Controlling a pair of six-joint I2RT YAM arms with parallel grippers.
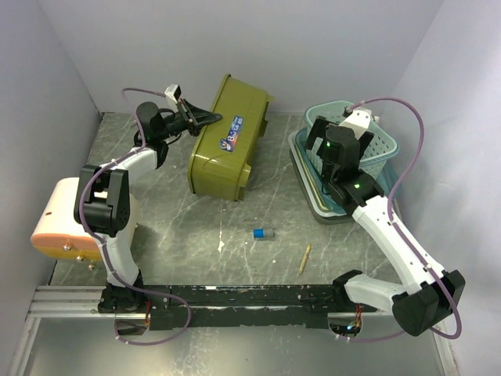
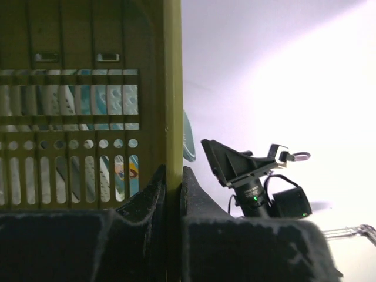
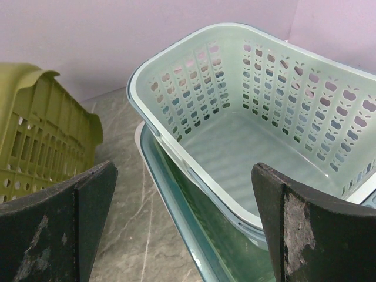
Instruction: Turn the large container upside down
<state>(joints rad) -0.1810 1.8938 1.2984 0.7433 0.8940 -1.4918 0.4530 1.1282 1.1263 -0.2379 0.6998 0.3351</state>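
Tipped on its side at the back of the surface (image 1: 196,227), the olive slatted container (image 1: 223,160) looks light, rigid plastic, best held by its thin rim, where the left hand (image 1: 213,118) is clamped.

Gripper (image 3: 183,194) spread wide before a pale green basket (image 3: 276,94)
The basket sits just ahead between the fingers (image 3: 53,235), resting in a teal tray (image 3: 170,202); an olive container (image 3: 41,129) stands off left on the grey surface (image 3: 126,188).
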